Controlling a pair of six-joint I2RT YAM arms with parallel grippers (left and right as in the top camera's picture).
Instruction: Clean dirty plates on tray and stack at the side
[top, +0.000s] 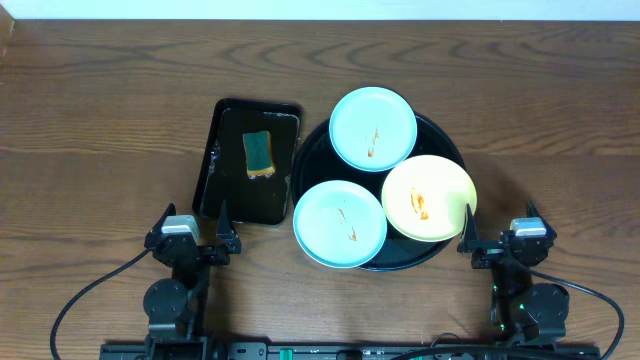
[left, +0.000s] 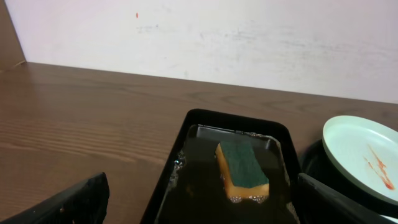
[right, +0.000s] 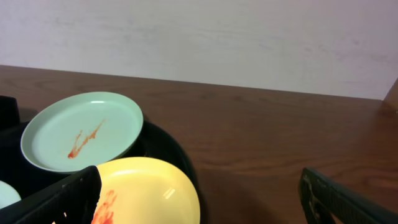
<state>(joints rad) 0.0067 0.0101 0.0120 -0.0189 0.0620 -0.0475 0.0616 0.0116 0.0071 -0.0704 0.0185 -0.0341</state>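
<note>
Three plates lie on the round black tray (top: 440, 135): a mint-blue plate (top: 373, 128) at the back, a mint-blue plate (top: 340, 222) at the front left, and a yellow plate (top: 429, 197) at the right, each with orange-brown smears. My left gripper (top: 195, 236) is open and empty near the front edge, just in front of the rectangular tray. My right gripper (top: 498, 238) is open and empty, just right of the round tray. In the right wrist view the yellow plate (right: 152, 186) lies low left and the back plate (right: 82, 130) beyond it.
A rectangular black tray (top: 222, 160) holds a green-and-yellow sponge (top: 259, 153) in shallow soapy water, left of the round tray. The sponge (left: 242, 169) and a mint-blue plate (left: 364, 158) show in the left wrist view. Bare wooden table (top: 100, 120) surrounds them.
</note>
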